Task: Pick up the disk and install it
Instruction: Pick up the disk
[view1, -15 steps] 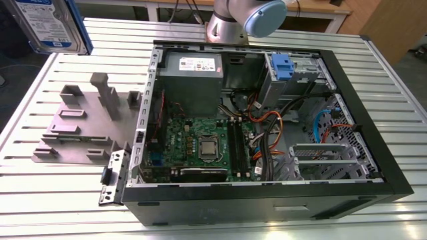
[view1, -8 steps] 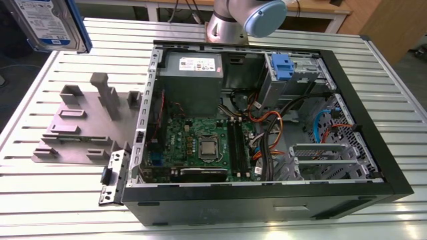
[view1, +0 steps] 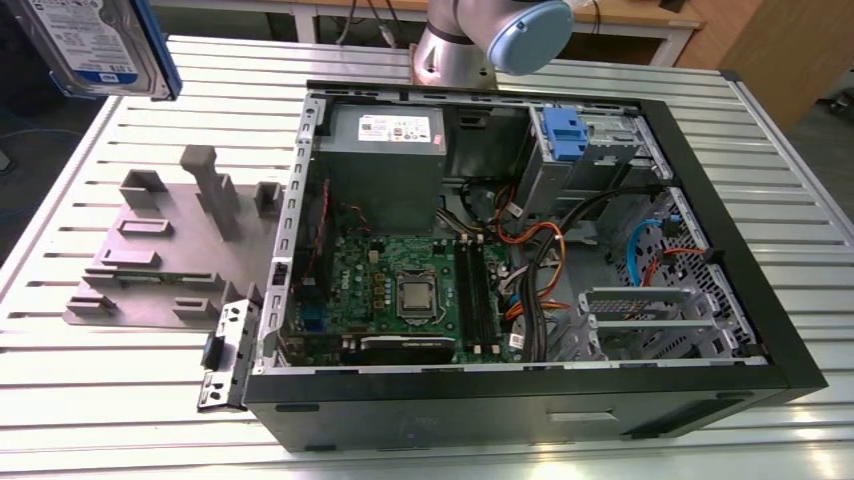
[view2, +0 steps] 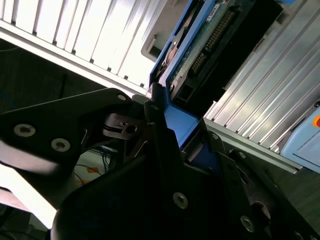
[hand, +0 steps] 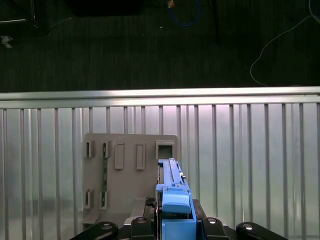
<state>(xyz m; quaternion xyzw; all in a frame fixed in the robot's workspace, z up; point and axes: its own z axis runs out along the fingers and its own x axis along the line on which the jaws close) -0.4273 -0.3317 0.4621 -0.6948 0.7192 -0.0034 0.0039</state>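
bench (view1: 790, 150) carries the open computer case (view1: 441, 400), grey holder plate (view1: 134, 290) beside it | disk (view1: 100, 40) held aloft, far corner on the exterior view's left, well apart from the case | pincer (hand: 175, 216) clamped on its blue rail, long axis running straight out from the pincer

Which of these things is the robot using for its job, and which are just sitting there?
For the job: the disk, held in the shut gripper; the open computer case, probably where it goes.
Just lying about: the grey holder plate on the slatted table.
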